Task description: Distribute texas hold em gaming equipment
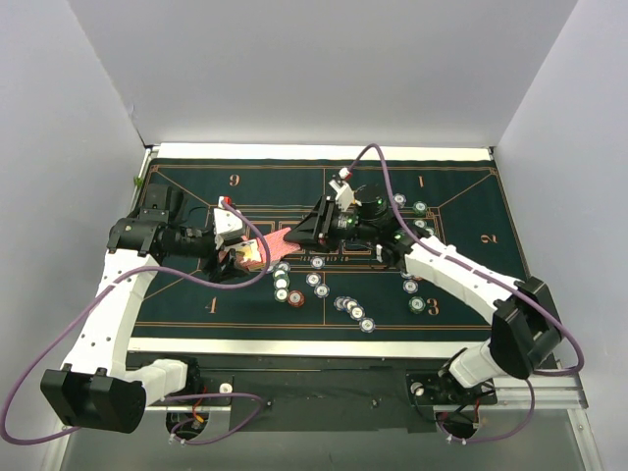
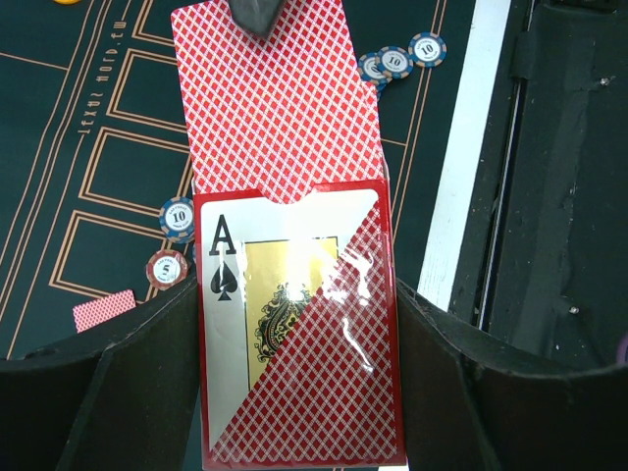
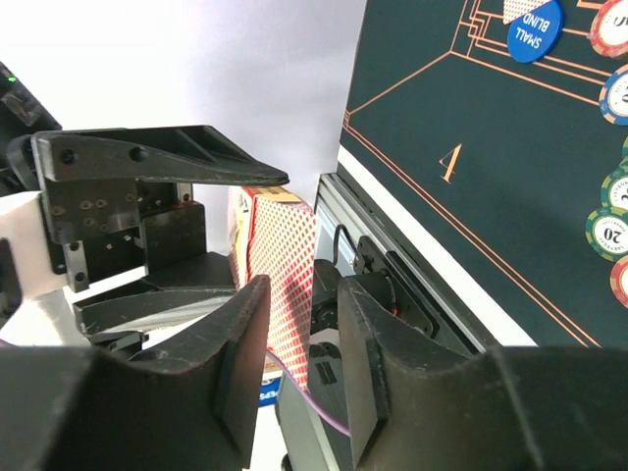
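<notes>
**Card standing out of the box, both claws meeting over the felt**

Your left claw [image 2: 294, 324] is clamped tight on the card box [image 2: 294, 392]. It has 1 finger on each long side, and the ace-of-spades window faces the camera. A red-backed card [image 2: 280, 108] stands well out of the box's open end.

Your right claw [image 3: 304, 289] sits at that card's far end. Its jaws stand a little apart with the card's edge in the gap, and 1 dark fingertip [image 2: 257, 15] overlaps the card's back. You cannot tell whether the pads press it.

From above, the 2 claws meet over the felt mat [image 1: 196, 186], left of centre. Bare felt lies toward the far-left corner.

In the left wrist view the mat's white edge band [image 2: 456, 157] runs down past the box's right side. The dark bench [image 1: 324, 373] lies beyond it.

Under the box's left side lie a blue 10 chip [image 2: 178, 218] and a red 5 chip [image 2: 167, 268], just beside each other, with a loose card [image 2: 103, 310] near them. A cluster of 3 chips [image 2: 395, 62] sits at the drawn card's right edge. A scatter of chips [image 1: 353, 309] spreads to the right of the claws, and a blue small-blind disc [image 3: 535, 29] lies on the felt.
</notes>
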Available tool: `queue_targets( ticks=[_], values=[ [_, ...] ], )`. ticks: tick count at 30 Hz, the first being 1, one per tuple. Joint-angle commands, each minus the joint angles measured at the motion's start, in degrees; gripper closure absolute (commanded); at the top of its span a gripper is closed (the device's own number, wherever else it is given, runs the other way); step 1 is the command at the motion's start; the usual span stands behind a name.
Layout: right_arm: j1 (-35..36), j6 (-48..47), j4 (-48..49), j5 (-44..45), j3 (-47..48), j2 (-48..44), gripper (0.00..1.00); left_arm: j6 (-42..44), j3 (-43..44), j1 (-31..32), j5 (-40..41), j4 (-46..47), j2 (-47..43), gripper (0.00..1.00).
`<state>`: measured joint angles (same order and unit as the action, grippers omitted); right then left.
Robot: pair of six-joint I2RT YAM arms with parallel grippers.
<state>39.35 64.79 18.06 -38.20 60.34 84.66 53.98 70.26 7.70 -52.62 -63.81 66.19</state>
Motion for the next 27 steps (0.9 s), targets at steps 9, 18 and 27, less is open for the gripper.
queue_targets(
  ticks=[9, 18, 27],
  values=[
    [-3.2, 7.3, 7.7, -3.0, -2.9, -5.0, 0.81, -0.5, 2.0, -0.3, -3.9, 2.7, -0.6, 0.61],
    [-0.8, 6.7, 8.4, -4.4, -1.5, -3.0, 0.56, -0.7, 2.5, -0.3, -3.8, 2.8, -0.4, 0.61],
    [-0.3, 5.2, 5.2, -3.9, 0.0, -2.0, 0.77, -1.1, 3.0, -0.2, -3.6, 3.1, -0.2, 0.61]
  ],
)
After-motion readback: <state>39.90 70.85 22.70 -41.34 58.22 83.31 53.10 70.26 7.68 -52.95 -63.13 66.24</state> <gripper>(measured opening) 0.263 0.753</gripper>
